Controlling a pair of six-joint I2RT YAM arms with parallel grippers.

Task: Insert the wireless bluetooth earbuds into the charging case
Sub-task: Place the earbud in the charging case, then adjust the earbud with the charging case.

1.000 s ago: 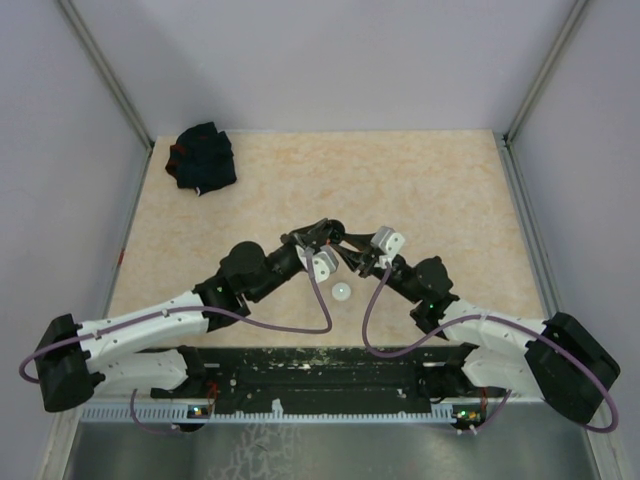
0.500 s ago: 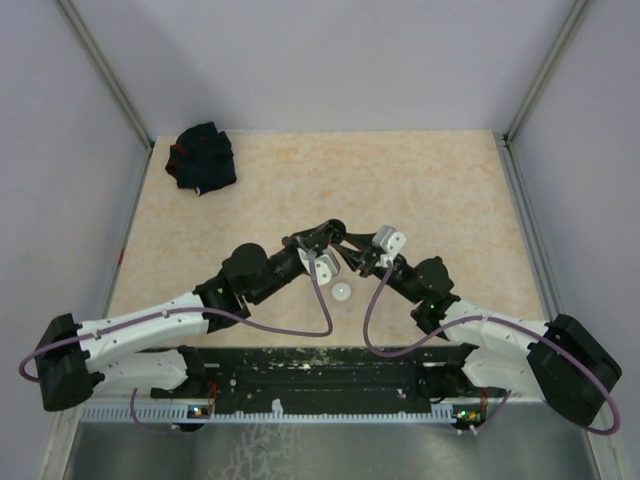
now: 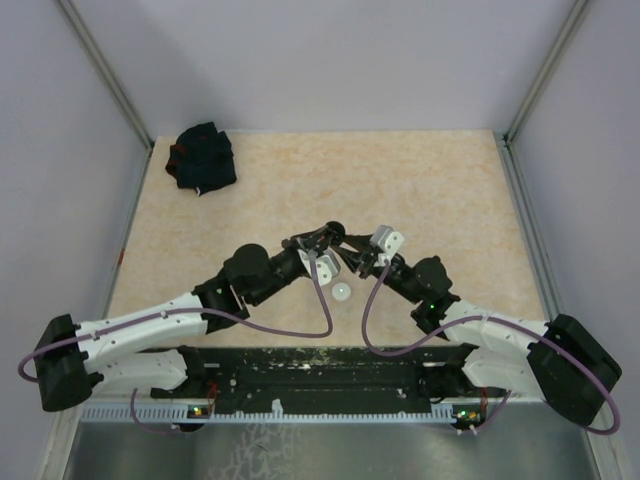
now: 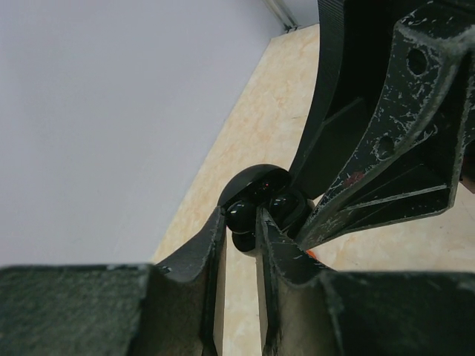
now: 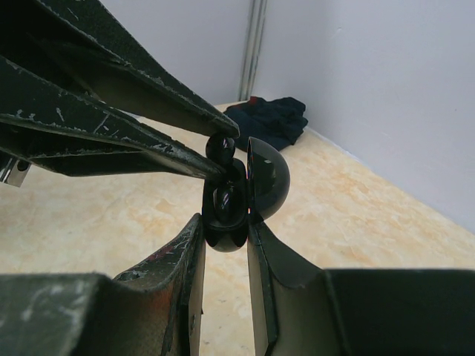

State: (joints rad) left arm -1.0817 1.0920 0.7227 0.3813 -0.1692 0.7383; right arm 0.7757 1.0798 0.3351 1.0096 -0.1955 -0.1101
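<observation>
Both grippers meet above the table's middle. My right gripper [image 5: 225,226] is shut on the base of the glossy black charging case [image 5: 225,239], held off the table with its domed lid [image 5: 269,182] swung open. A dark earbud [image 5: 227,199] lies inside the case. My left gripper [image 4: 240,222] is opening on a second glossy black earbud [image 4: 241,212], which sits right at the case's open mouth [image 4: 271,194]. In the top view the left gripper [image 3: 322,247] and the right gripper [image 3: 346,252] nearly touch, and the case between them is hidden.
A small white round piece [image 3: 342,291] lies on the table just below the grippers. A black fabric bundle [image 3: 203,158] sits at the far left corner. Grey walls with metal posts [image 3: 108,80] enclose the tabletop.
The left wrist has sunk slightly, and its gripper is opening. Everything else stands as before.
</observation>
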